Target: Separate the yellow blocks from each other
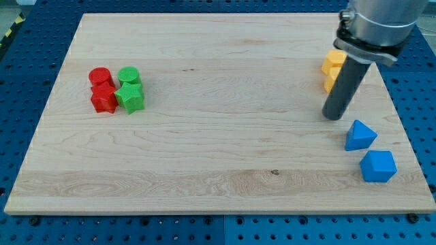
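Blue cube [378, 167] sits lower right, blue triangular block [359, 135] just above. Your tip [333, 116] rests just below the touching yellow blocks [332, 68]. You've no claw here, just the rod.

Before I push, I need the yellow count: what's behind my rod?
Two yellow blocks, touching, show partly behind the rod; my tip is below them. Their right sides are covered.
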`<action>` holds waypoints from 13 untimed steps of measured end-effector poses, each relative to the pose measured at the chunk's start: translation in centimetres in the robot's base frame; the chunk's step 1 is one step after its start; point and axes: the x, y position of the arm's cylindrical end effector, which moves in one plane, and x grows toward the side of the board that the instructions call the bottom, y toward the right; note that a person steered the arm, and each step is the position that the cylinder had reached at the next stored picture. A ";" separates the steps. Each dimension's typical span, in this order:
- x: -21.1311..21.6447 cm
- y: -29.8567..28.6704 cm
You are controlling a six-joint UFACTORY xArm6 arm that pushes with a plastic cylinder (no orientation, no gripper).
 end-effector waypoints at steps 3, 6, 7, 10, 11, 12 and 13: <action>2.6 2.8; 0.2 2.8; -0.1 2.8; -4.0 6.4; -7.1 7.1; -10.5 5.8; -10.7 3.9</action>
